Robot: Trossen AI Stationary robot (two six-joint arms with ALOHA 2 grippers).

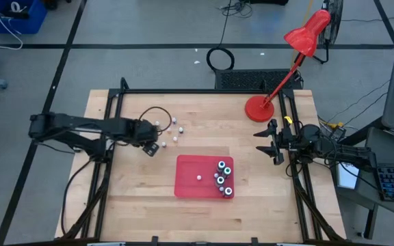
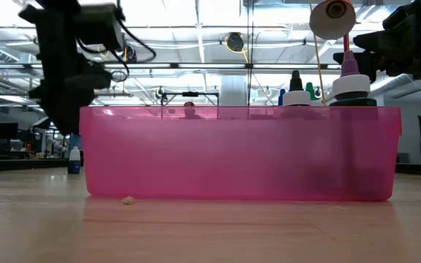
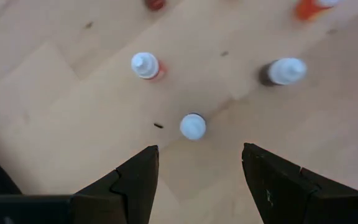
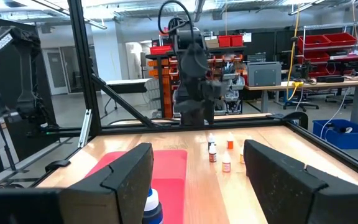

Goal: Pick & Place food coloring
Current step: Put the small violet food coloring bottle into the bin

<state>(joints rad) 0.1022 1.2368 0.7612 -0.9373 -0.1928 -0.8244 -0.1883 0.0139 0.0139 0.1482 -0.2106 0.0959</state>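
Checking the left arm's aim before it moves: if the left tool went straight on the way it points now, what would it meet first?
Most likely the white-capped bottle standing on the table, centred just ahead of the open left tool; depth is hard to judge.

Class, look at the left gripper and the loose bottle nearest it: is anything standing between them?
Nothing visible does. The left gripper hangs open above the bottle, with only bare table between its fingers; the other bottles stand farther off.
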